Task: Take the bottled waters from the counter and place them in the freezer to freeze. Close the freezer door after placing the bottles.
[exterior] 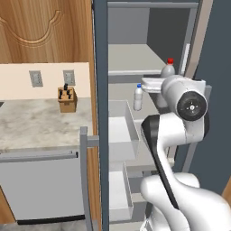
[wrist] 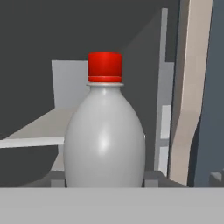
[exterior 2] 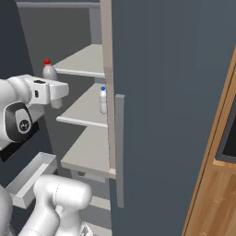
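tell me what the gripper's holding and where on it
The gripper is shut on the red-capped bottle, gripping its lower body, in front of the open freezer.

Both base views flank the arm facing the open freezer (exterior: 131, 54); the hand view looks close inside.

Pale freezer shelf (exterior 2: 83, 110) w/ blue-capped bottle (exterior 2: 103, 100) upright, counter (exterior: 36, 124) w/ knife block (exterior: 67, 99)

My arm (exterior: 180, 135) is glossy white, built of rounded, bulbous links. A black band runs along one link, and a dark round joint cap with a small pale centre sits at its 2 o'clock. My hand (exterior 2: 46, 91) is a white block.
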Tool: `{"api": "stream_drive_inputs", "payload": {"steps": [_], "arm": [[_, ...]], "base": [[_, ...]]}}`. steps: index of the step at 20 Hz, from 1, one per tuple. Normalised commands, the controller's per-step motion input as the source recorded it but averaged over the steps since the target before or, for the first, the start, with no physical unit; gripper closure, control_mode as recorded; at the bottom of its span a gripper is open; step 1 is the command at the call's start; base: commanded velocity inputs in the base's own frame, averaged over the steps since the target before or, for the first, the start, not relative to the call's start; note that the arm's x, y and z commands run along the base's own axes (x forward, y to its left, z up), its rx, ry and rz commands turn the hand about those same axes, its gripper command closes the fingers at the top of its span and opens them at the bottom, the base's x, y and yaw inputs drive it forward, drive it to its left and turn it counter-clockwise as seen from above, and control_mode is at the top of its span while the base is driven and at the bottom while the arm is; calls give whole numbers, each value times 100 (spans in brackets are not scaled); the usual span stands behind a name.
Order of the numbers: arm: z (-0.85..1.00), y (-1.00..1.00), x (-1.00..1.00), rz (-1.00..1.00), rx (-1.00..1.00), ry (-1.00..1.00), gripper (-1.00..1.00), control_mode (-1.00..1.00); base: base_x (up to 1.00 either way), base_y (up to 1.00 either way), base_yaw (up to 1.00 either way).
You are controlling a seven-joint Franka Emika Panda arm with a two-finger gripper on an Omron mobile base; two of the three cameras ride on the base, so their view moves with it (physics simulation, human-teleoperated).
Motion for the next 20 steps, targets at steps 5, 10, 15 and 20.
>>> {"api": "stream_drive_inputs", "payload": {"steps": [5, 10, 15, 20], "arm": [[15, 0, 11, 9, -1, 0, 100, -100], [30, 0, 6, 1, -6, 0, 100, -100], [18, 0, 24, 0, -3, 0, 100, -100], [1, 0, 36, 0, 0, 0, 100, -100]], "base": [[0, 0, 0], [0, 0, 0], [0, 0, 0], [0, 0, 0]]}}
